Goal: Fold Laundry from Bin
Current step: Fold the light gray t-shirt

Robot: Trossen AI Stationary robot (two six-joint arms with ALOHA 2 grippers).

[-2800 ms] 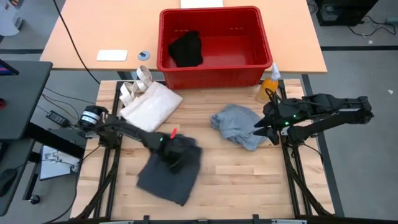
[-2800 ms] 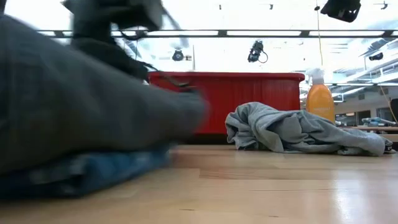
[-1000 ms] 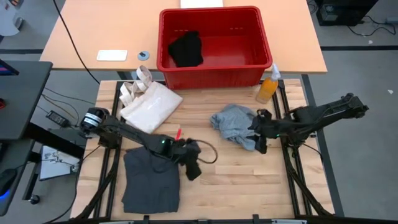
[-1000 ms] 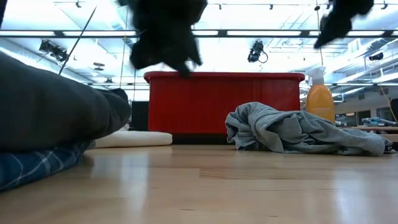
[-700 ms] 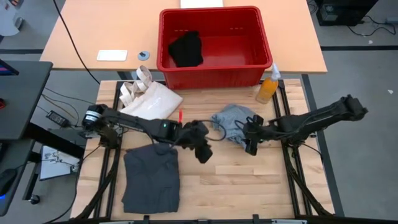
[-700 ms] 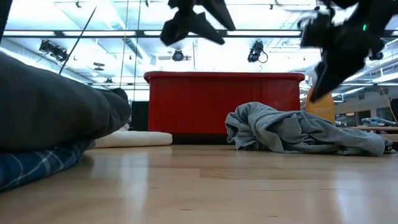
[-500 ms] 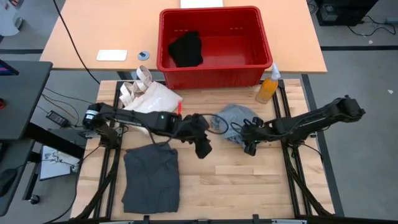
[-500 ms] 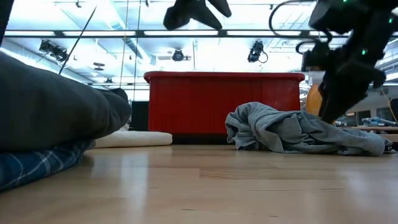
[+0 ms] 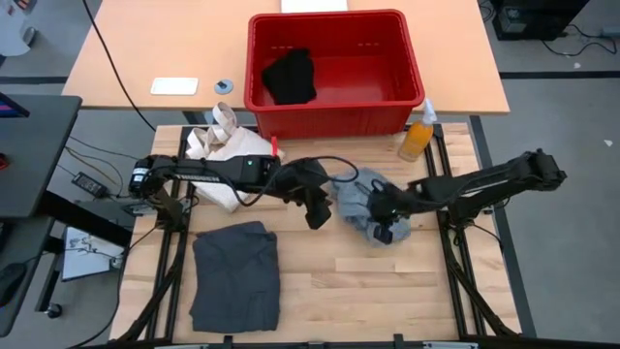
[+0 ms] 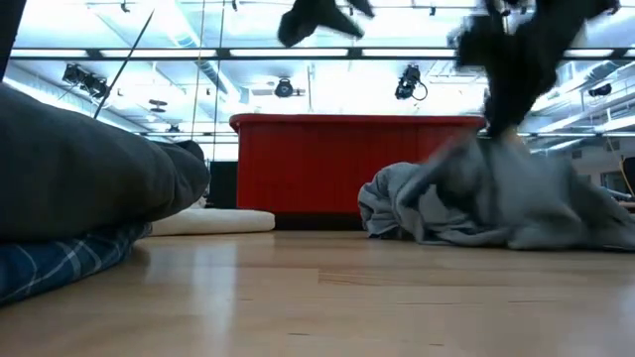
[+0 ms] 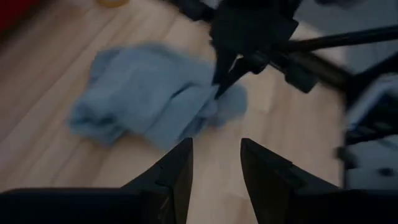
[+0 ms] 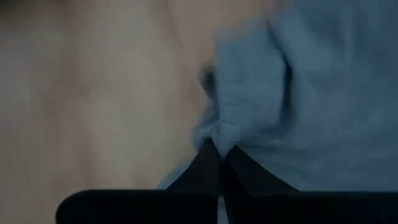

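Right pincer pinched closed, apparently gripping light grey garment on bench; left pincer part-open, empty, just beside.

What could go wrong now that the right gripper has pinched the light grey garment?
The right gripper is shut on only an edge of the crumpled light grey garment, so it may slip out or lift as a bunch. The left gripper hangs close beside it, open with nothing held; the arms could bump.

Left claw parted, right claw seemingly pinched
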